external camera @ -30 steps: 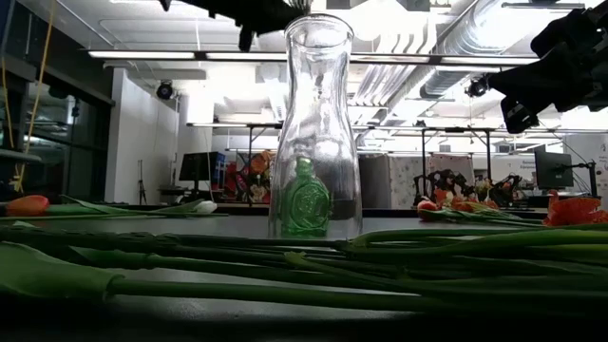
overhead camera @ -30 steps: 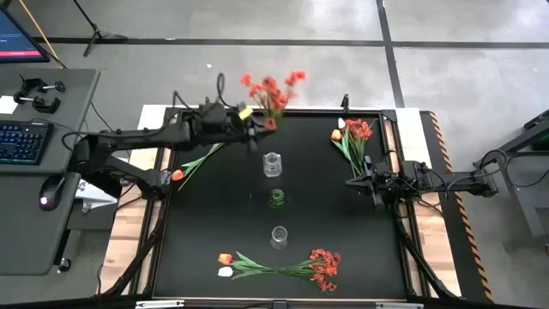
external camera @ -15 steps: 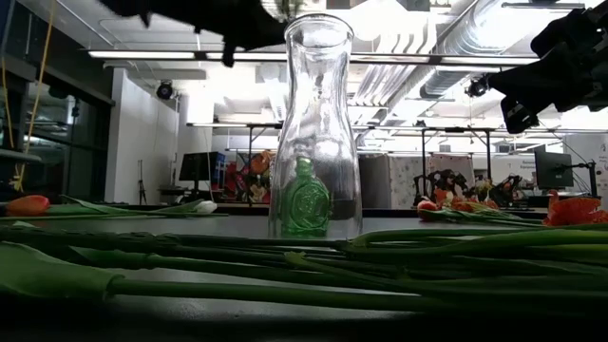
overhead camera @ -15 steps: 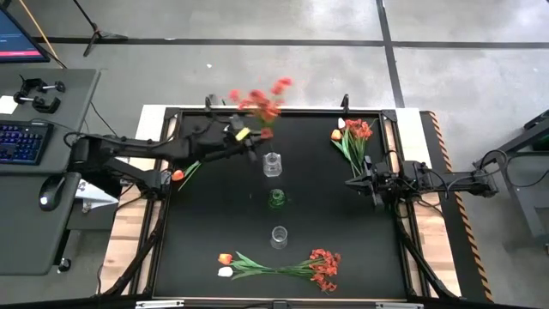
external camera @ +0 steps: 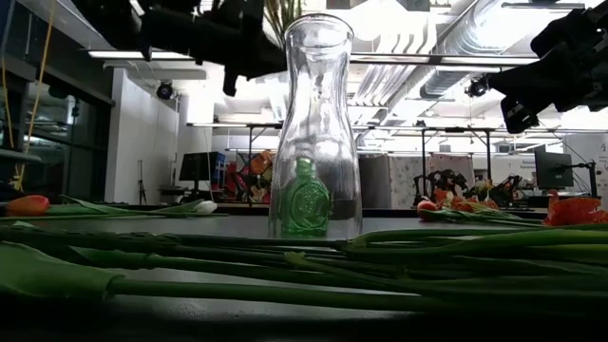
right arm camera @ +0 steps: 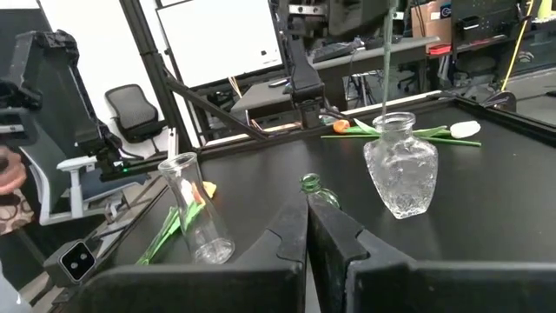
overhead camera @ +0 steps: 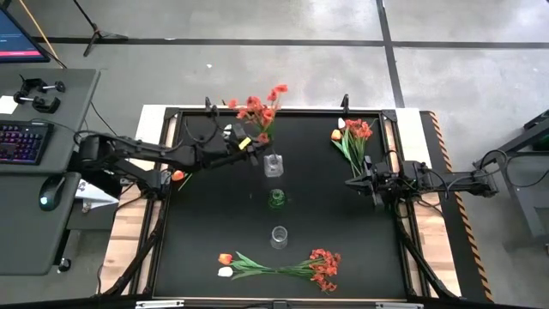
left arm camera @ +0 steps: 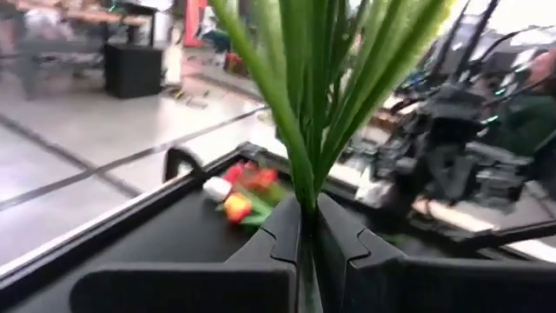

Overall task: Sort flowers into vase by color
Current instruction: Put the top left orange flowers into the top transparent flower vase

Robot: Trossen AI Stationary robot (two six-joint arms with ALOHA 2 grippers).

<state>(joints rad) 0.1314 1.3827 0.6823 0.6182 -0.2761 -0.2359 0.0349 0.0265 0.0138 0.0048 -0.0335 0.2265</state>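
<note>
left gripper (overhead camera: 249,145): clamped on red blossom spray (overhead camera: 255,110), stalk above cut-glass vase (overhead camera: 273,164) | right gripper (overhead camera: 353,182): fingers closed, empty, right table edge

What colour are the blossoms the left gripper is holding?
Red blossoms, seen best in the high view.

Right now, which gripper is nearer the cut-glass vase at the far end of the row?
Left. The left gripper holds the red flowers right beside the vase, stalk over its mouth. The right gripper waits farther off, near the table's right edge.
</note>
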